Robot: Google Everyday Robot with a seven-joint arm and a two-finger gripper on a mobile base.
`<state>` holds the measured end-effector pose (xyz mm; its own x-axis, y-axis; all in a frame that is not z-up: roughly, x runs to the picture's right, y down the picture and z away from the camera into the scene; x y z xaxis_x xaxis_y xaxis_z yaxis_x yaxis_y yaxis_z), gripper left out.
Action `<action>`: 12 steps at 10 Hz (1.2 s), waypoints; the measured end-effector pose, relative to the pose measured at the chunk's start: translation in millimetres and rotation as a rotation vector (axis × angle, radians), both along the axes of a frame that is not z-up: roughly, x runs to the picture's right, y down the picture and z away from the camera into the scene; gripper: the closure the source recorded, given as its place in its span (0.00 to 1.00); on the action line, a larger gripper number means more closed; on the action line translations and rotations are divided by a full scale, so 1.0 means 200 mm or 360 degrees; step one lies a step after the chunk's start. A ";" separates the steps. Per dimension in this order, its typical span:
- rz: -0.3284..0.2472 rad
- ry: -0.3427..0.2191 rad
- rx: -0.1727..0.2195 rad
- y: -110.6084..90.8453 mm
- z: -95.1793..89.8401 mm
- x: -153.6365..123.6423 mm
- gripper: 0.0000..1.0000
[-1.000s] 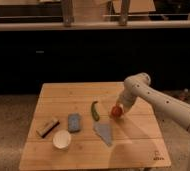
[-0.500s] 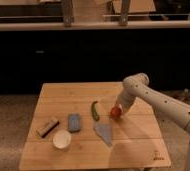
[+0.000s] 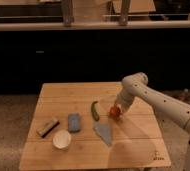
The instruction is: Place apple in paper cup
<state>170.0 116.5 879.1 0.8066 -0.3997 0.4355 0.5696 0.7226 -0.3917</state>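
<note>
The apple (image 3: 114, 112) is a small red-orange fruit on the wooden table (image 3: 138, 145), right of centre. My gripper (image 3: 117, 108) is down at the apple, right over it and touching or nearly touching it from the upper right. The white arm reaches in from the right. The white paper cup (image 3: 62, 139) stands upright near the front left of the table, well away from the apple.
A long green pepper (image 3: 94, 110) lies just left of the apple. A blue-grey sponge (image 3: 74, 122) lies left of the pepper. A grey-blue cloth piece (image 3: 104, 133) lies in front of the apple. A brown block (image 3: 47, 126) lies at the far left.
</note>
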 end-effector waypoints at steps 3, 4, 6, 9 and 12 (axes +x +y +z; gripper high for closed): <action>0.0011 0.0036 -0.0005 -0.01 0.01 0.04 0.21; 0.0013 0.0049 -0.0012 -0.02 0.02 0.05 0.20; 0.0003 0.0054 -0.0038 -0.02 0.03 0.06 0.20; -0.0052 -0.0009 -0.0051 0.02 -0.02 0.00 0.20; -0.0122 -0.0083 -0.0053 0.09 -0.13 -0.08 0.20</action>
